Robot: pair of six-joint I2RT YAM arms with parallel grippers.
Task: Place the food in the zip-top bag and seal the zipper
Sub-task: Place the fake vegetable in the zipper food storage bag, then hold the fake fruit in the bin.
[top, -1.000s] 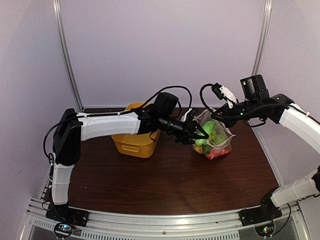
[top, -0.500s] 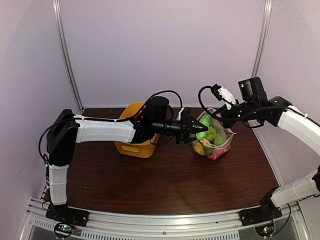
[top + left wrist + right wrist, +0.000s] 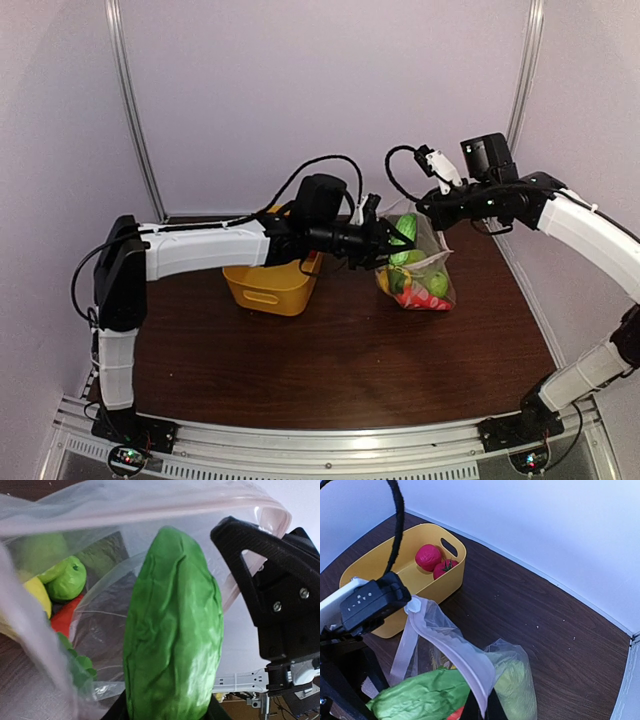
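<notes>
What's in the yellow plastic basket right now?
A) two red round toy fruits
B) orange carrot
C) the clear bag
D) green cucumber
A: the right wrist view shows two red round toy fruits lying side by side inside the yellow plastic basket.

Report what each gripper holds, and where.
Left gripper: green leafy plastic toy vegetable, by one end. Right gripper: clear crinkly zip-top bag, by its mouth edge.

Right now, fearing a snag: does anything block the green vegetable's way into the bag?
Nothing visible: the right gripper holds the bag open at its mouth, and the green vegetable sits at that opening.
</notes>
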